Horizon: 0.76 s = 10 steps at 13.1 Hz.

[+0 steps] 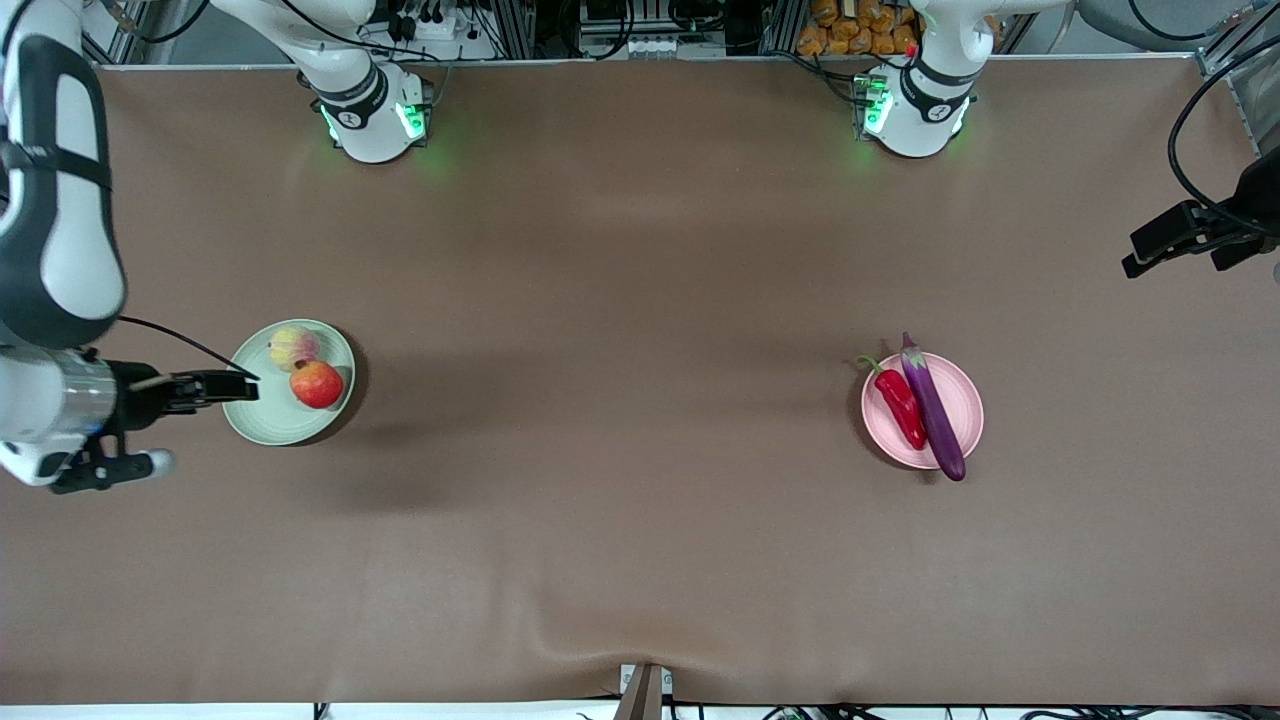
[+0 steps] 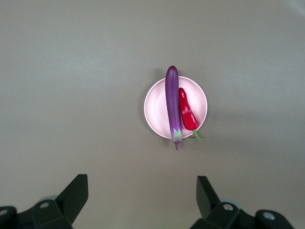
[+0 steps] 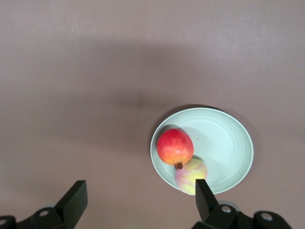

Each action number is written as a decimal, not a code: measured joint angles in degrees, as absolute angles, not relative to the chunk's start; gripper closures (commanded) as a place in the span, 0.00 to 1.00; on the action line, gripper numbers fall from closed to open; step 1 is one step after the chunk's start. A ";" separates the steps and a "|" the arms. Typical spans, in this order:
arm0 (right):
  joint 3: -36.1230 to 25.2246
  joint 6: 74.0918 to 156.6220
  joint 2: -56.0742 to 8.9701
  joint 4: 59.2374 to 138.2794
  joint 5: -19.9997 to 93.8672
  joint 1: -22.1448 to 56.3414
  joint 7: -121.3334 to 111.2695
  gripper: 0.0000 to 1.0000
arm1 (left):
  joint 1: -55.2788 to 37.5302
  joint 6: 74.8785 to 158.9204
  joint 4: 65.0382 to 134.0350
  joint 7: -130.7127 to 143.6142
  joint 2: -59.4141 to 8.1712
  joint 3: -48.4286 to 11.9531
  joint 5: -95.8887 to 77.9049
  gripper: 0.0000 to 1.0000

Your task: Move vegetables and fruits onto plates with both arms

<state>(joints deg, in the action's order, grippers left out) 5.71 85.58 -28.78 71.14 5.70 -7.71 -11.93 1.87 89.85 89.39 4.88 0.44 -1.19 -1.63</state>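
The peach (image 1: 294, 347) and the round red fruit (image 1: 316, 384) lie side by side on the mint green plate (image 1: 260, 420). The purple eggplant (image 1: 933, 405) and the red chili (image 1: 902, 406) lie side by side on the pink plate (image 1: 965, 400). My right gripper (image 1: 235, 386) is open and empty, up over the mint plate's rim at the right arm's end. Its wrist view shows the plate (image 3: 224, 143), red fruit (image 3: 175, 146), peach (image 3: 189, 174) and gripper (image 3: 139, 200). My left gripper (image 1: 1160, 245) is open and empty, high over bare table near the left arm's end. Its wrist view shows the pink plate (image 2: 156, 107), eggplant (image 2: 172, 102), chili (image 2: 187, 113) and gripper (image 2: 142, 195).
The brown table cover (image 1: 640, 500) spans the whole view. The arm bases (image 1: 370, 120) (image 1: 915, 115) stand along the table's edge farthest from the front camera. A small metal bracket (image 1: 645, 692) sits at the nearest edge.
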 measured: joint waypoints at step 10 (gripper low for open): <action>-4.93 74.54 -12.73 68.45 6.16 1.88 4.26 0.00 | 1.92 88.97 89.37 4.91 0.44 -1.28 -1.63 0.00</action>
<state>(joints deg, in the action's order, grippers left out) -4.93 74.54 -12.73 68.45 6.16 1.88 4.26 1.92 88.97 89.37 4.91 0.44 -1.28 -1.63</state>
